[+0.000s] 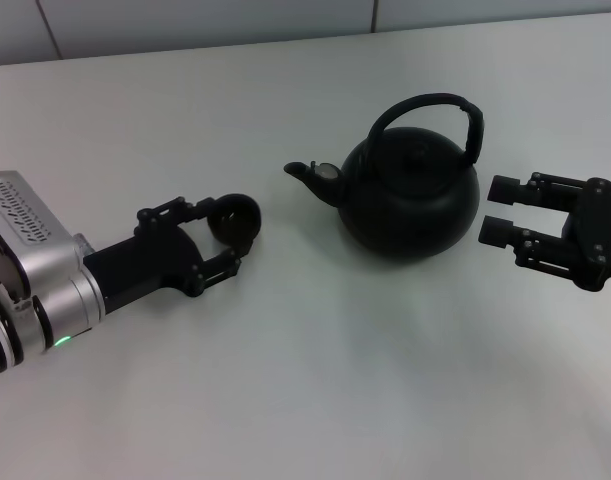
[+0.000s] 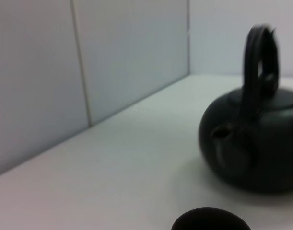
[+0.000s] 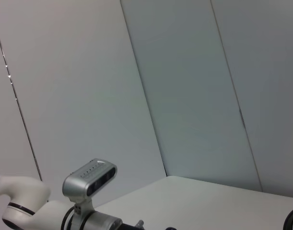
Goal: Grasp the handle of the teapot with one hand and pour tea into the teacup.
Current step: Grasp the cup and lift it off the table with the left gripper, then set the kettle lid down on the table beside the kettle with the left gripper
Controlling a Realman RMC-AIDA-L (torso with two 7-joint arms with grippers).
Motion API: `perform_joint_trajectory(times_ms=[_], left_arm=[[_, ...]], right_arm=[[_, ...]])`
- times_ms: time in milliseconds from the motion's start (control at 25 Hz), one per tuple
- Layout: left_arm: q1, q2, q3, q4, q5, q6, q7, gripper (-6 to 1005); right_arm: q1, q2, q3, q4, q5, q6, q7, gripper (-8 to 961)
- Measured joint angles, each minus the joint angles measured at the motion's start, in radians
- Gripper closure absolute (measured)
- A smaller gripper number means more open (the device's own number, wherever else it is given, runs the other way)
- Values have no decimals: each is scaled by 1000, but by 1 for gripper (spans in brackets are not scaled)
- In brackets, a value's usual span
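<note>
The matte-black teapot (image 1: 410,195) stands on the white table, its spout pointing toward my left side. Its arched handle (image 1: 425,102) stands upright over the lid. The pot also shows in the left wrist view (image 2: 254,143) with its handle (image 2: 261,62). The tiny black teacup (image 1: 237,220) sits left of the spout, and its rim shows in the left wrist view (image 2: 208,220). My left gripper (image 1: 227,236) is closed on the teacup, one finger on each side. My right gripper (image 1: 500,210) is open and empty, just right of the teapot's body and apart from it.
The white table (image 1: 315,380) ends at a grey panelled wall (image 1: 185,25) behind. The right wrist view shows that wall (image 3: 184,86) and my left arm (image 3: 88,179) low down.
</note>
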Motion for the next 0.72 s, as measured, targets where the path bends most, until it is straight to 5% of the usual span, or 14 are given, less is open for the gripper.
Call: perform_joint_trajectory(times_ms=[720], left_arm=[[-3, 0, 250, 111, -18, 22, -89, 270]], right_arm=[[-1, 0, 0, -1, 0, -3, 0, 395]])
